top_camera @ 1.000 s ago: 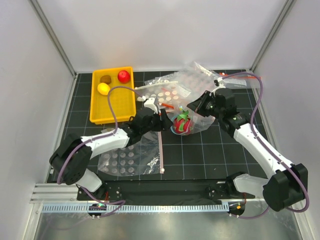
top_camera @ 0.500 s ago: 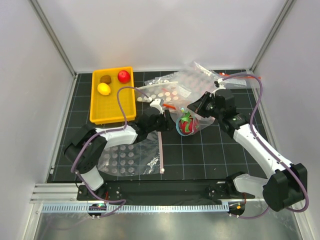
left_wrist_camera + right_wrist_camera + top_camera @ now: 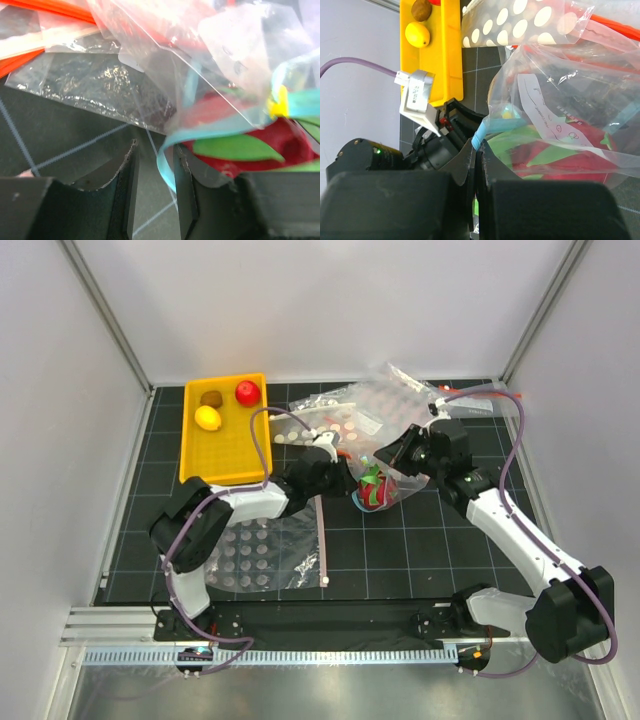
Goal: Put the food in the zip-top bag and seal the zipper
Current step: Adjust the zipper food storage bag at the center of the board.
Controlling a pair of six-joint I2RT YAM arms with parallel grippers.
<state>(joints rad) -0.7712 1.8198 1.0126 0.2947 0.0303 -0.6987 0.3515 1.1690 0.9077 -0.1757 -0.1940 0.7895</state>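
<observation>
The clear zip-top bag [image 3: 400,475] hangs from my right gripper [image 3: 477,147], which is shut on its light-blue zipper [image 3: 481,135]. Inside the bag lies the pink-red fruit with green leaves [image 3: 372,490], also seen as red and green [image 3: 270,142]. My left gripper [image 3: 155,147] is at the bag's mouth. Its jaws stand apart with the zipper strip [image 3: 164,167] between them, lying against the right finger [image 3: 186,170]. The lemon [image 3: 207,417], red ball [image 3: 247,392] and kiwi [image 3: 211,398] lie in the yellow tray [image 3: 225,455].
A white-dotted bag [image 3: 262,555] lies flat under the left arm. Another dotted bag [image 3: 330,425] and clear bags with red-orange strips [image 3: 450,398] are piled behind the held bag. White walls close in on the left, back and right.
My left arm has reached rightward up to the bag's mouth and its jaws have narrowed around the blue strip. The right gripper has held still, shut on the zipper.
</observation>
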